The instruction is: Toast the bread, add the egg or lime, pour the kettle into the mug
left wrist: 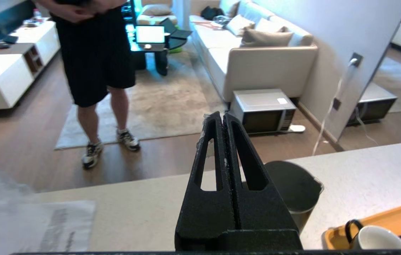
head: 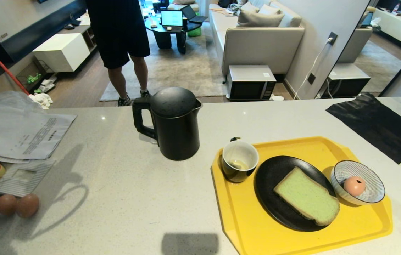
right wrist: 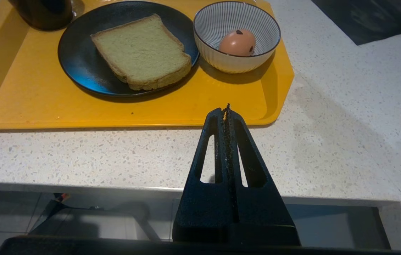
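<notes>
While nothing is gripped: far left of the yellow tray (head: 243, 226), two brown eggs (head: 16, 205) by the papers (head: 19, 132); nearer, left of tray, kettle (head: 175, 122) upright on counter, left gripper (left wrist: 223, 117) raised near it, fingers pressed together, empty. On tray, leftmost, mug (head: 239, 160); middle, bread (head: 306, 196) flat on black plate (head: 274, 177); rightmost, egg (head: 354, 185) inside striped bowl (head: 374, 177). Before tray's near edge, right gripper (right wrist: 226, 108) over the counter rim, fingers likewise together.

Before me the kettle (head: 175, 124) is standing upright beside the tray holding mug (head: 239, 161), bread (head: 306, 196) and egg (head: 354, 185).
</notes>
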Motion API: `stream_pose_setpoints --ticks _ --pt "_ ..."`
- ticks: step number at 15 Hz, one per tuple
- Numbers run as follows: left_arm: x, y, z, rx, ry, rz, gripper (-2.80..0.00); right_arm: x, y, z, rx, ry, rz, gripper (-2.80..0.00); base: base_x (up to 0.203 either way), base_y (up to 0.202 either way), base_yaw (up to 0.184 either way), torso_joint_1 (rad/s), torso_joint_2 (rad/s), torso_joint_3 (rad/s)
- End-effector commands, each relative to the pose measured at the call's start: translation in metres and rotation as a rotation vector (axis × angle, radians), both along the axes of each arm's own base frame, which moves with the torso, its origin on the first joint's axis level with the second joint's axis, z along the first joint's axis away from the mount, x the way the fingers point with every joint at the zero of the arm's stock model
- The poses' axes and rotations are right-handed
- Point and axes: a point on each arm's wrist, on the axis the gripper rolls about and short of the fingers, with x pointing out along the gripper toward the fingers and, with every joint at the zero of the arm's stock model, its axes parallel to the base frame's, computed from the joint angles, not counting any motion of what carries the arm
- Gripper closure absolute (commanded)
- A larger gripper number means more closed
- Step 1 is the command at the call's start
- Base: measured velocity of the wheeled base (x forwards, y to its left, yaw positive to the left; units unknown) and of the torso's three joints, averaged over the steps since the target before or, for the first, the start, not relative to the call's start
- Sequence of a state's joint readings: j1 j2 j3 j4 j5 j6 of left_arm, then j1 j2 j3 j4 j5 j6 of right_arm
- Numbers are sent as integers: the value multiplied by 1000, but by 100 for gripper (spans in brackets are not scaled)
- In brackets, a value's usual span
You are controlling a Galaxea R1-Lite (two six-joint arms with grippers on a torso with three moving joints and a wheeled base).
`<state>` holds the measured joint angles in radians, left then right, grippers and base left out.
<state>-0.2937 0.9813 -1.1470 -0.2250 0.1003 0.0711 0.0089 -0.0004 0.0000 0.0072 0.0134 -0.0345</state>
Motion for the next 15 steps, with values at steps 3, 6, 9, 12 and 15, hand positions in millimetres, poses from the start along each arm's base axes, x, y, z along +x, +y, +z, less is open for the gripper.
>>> stream_pose_setpoints --ticks 3,6,9,12,15 --pt "-36 13 11 -6 -13 29 0 0 0 0 0 1 1 0 0 0 0 0 0 0" --pt "-76 22 7 -52 28 -38 0 0 0 0 -1 2 1 0 0 0 0 0 0 0" --pt "-142 28 -16 -83 27 -118 0 0 0 0 -1 2 1 0 0 0 0 0 0 0" --pt "-191 32 -43 -126 -23 -151 0 0 0 0 -1 2 -1 0 0 0 0 0 0 0" --pt "-217 30 -81 -128 -39 -143 0 0 0 0 -1 1 1 0 0 0 0 0 0 0"
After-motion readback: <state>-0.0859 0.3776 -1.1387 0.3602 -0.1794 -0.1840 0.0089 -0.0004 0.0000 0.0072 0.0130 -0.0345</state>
